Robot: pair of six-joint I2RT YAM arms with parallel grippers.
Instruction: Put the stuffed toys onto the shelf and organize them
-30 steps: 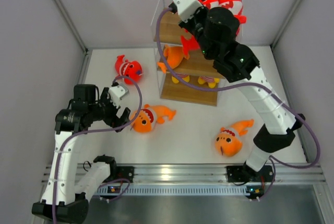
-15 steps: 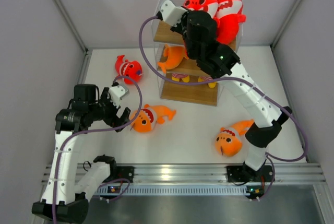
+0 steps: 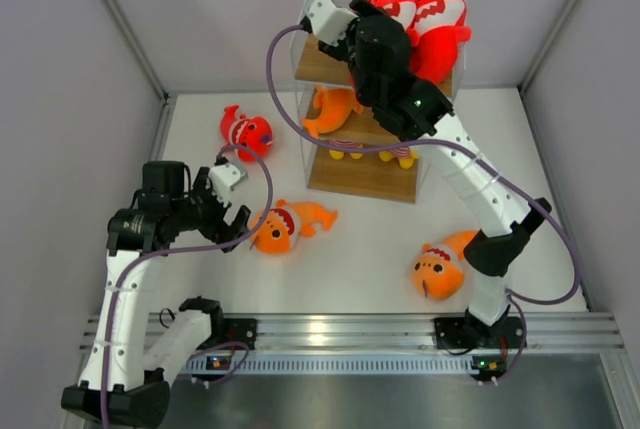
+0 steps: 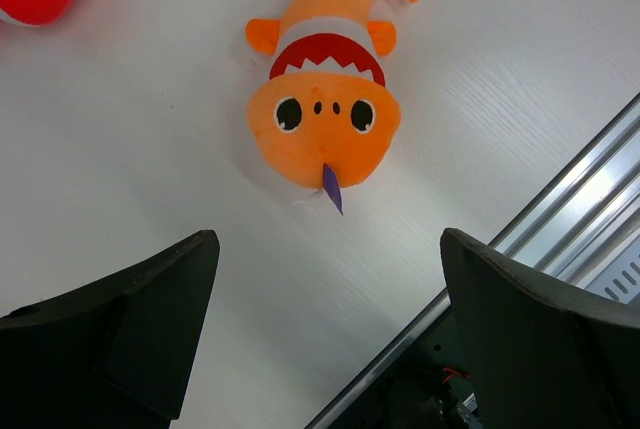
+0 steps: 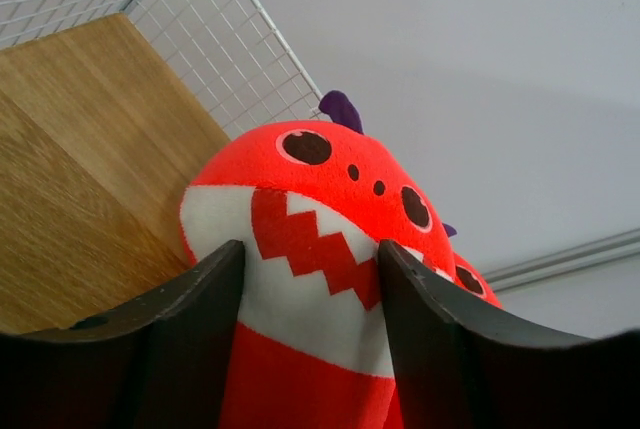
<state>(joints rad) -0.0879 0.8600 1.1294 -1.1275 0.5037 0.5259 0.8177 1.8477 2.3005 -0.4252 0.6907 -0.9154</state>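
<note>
White bench all round, grey walls behind, and the shelf [image 3: 365, 177] is standing at the far centre. Up top, my right fingers [image 5: 180, 339] are sitting either side of a red shark [image 5: 320, 164] on the highest board, touching its cheeks. Whether they are squeezing or slack, I cannot tell. A second red shark [image 3: 440, 14] is leaning just beside it on the right, and an orange fish [image 3: 335, 107] is lying on the middle tier. So I'm reckoning five are home, with two yellow toys on the bottom tier. Three are waiting on the bench: a third shark [image 3: 245, 131] far left, a second fish [image 3: 440, 269] near right, and a third fish [image 4: 325, 119] under my left fingers [image 4: 130, 309], which are hanging wide open above it, not touching.
</note>
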